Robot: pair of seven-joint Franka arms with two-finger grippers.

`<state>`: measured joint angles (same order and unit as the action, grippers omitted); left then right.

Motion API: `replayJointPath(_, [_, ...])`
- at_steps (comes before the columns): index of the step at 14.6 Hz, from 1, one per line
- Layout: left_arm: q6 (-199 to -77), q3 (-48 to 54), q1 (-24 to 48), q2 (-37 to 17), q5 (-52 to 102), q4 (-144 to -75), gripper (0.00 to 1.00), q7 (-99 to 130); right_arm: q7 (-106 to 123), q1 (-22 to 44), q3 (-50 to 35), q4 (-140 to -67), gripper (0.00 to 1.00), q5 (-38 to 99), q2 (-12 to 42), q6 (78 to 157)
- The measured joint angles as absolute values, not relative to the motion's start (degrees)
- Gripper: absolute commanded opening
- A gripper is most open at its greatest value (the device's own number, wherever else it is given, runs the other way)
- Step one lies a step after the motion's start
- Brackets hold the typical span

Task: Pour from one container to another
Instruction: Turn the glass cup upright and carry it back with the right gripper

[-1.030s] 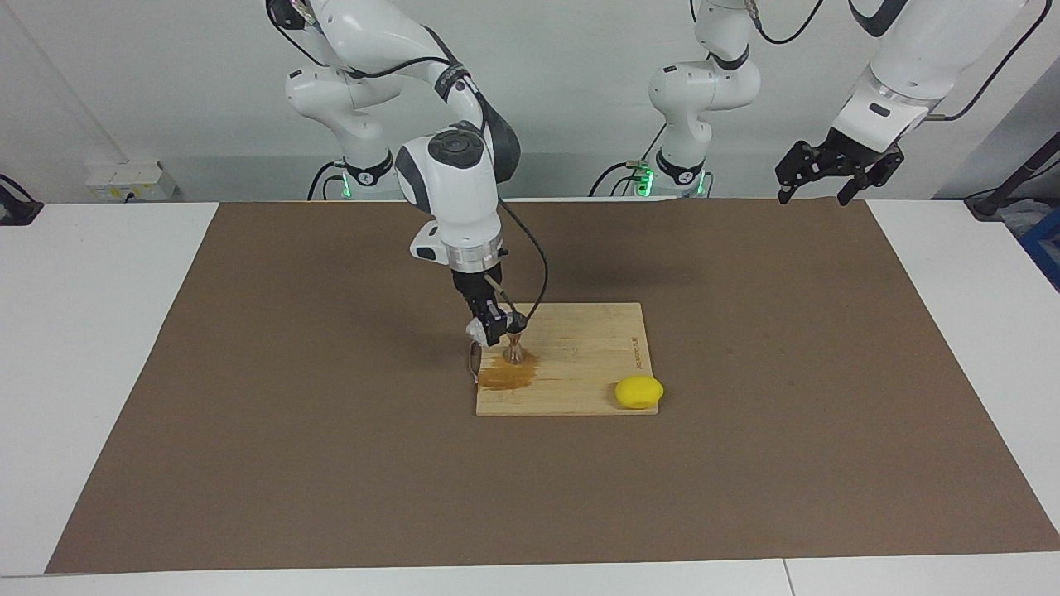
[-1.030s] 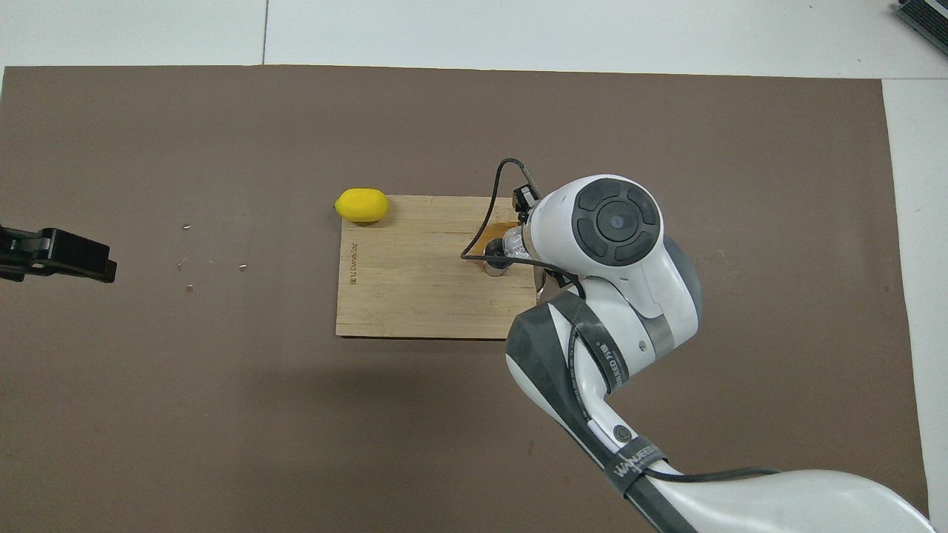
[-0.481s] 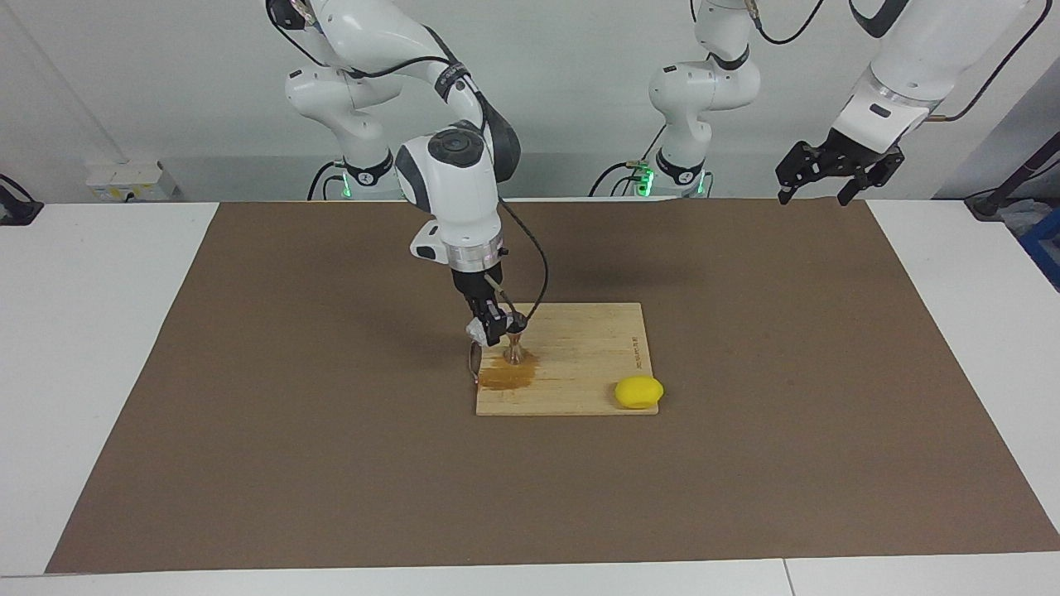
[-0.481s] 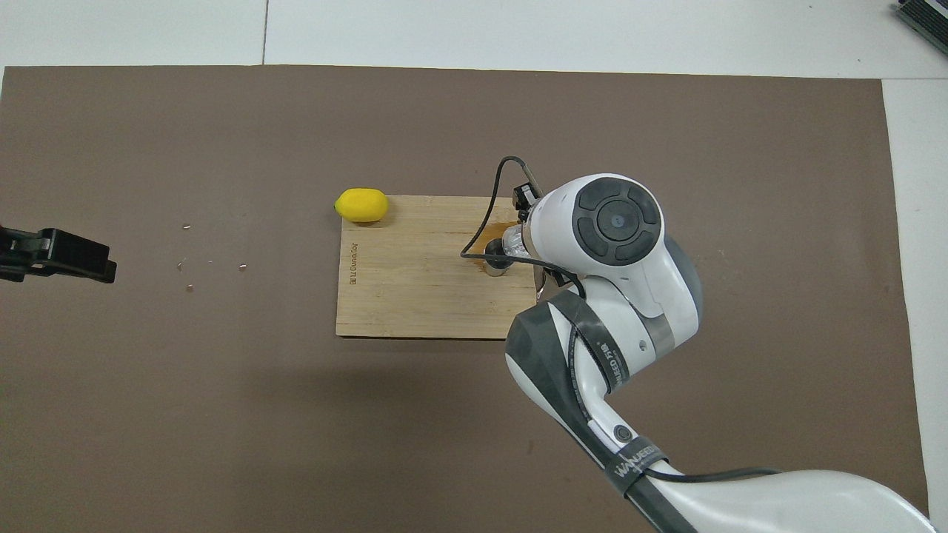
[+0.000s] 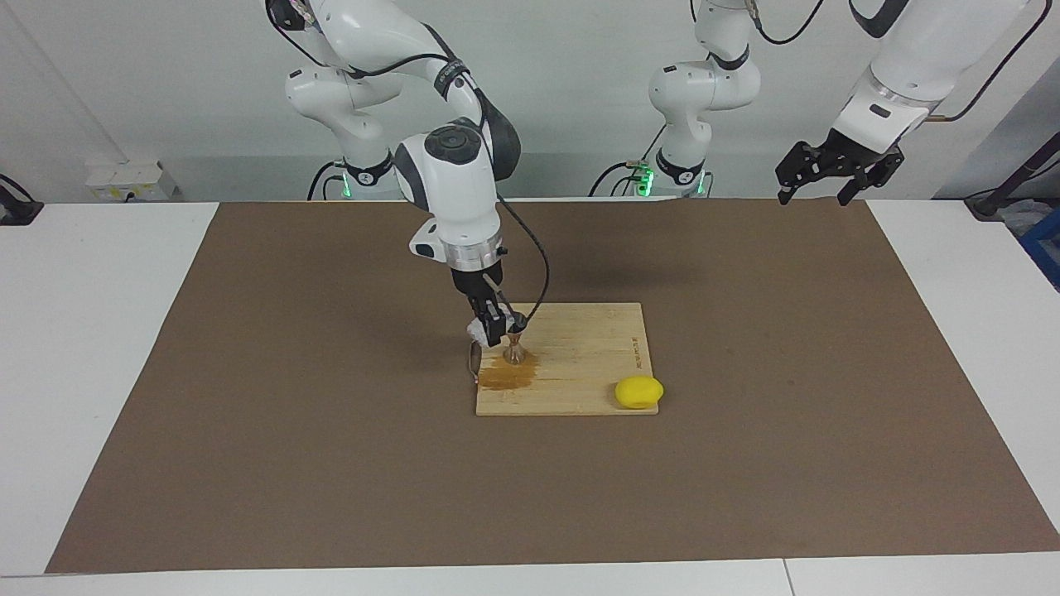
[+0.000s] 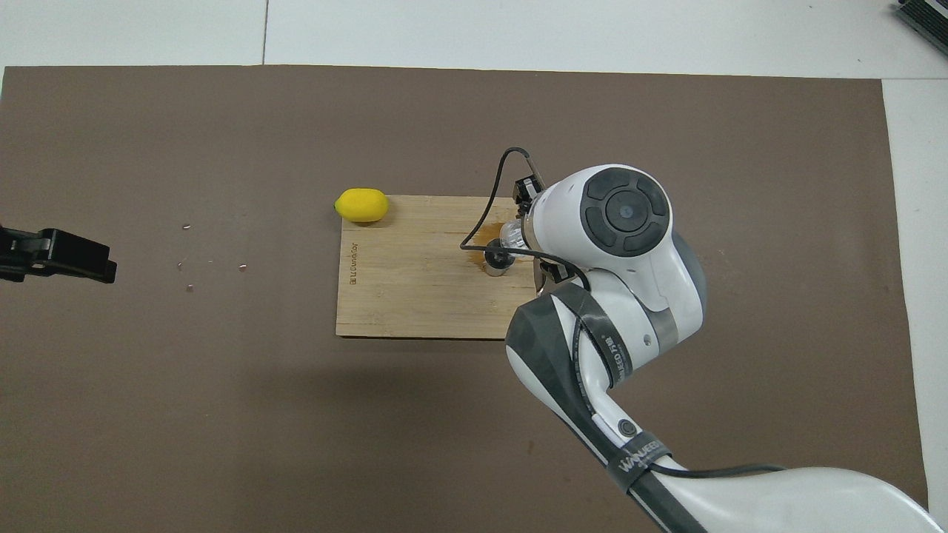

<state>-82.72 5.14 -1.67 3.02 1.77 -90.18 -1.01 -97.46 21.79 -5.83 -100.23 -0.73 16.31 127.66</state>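
Two robot arms work over a white surface [image 5: 108, 348] covered by a brown mat [image 5: 331, 463]. Read across the facing view from its nine o'clock edge to its three o'clock edge.

First comes the right arm, bent down over a wooden board [image 5: 580, 364] at the mat's centre. Its right gripper [image 5: 490, 328] is clamped on the glass [image 5: 477, 331], a small clear tumbler held tipped above the board's edge toward the right arm's end. The overhead view shows the glass [image 6: 511, 235] partly hidden under the wrist.

Just beside the glass, at its four o'clock, the steel jigger [image 5: 515, 351] stands upright on the board. A brown wet patch [image 5: 507, 377] spreads on the wood around its foot and toward six o'clock.

Next, a yellow lemon [image 5: 638, 391] rests on the board's corner at the jigger's four o'clock, toward the left arm's end and farther from the robots.

Last, the left arm waits. Its left gripper [image 5: 816, 178] hangs spread wide and holds nothing, over the mat's corner at two o'clock.
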Motion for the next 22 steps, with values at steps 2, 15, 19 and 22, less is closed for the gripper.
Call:
replayJointPath(2, [-82.7, 5.1, -1.7, 3.0, 1.8, -90.2, 1.00, -1.0, -97.5, 21.4, -5.7, -100.2, 0.00, 1.6, 16.4, 127.7])
replayJointPath(15, [-82.7, 5.1, -1.7, 3.0, 1.8, -90.2, 1.00, -1.0, -97.4, 16.8, -5.6, -99.7, 0.00, 14.5, 17.2, 127.4])
replayJointPath(19, [-82.7, 5.1, -1.7, 3.0, 1.8, -90.2, 1.00, -1.0, -94.5, 12.9, -5.6, -100.1, 0.00, 23.2, 18.0, 127.2])
replayJointPath(22, [-82.7, 5.1, -1.7, 3.0, 1.8, -90.2, 1.00, -1.0, -88.6, 8.4, -5.5, -102.4, 0.00, 30.3, 18.0, 126.7])
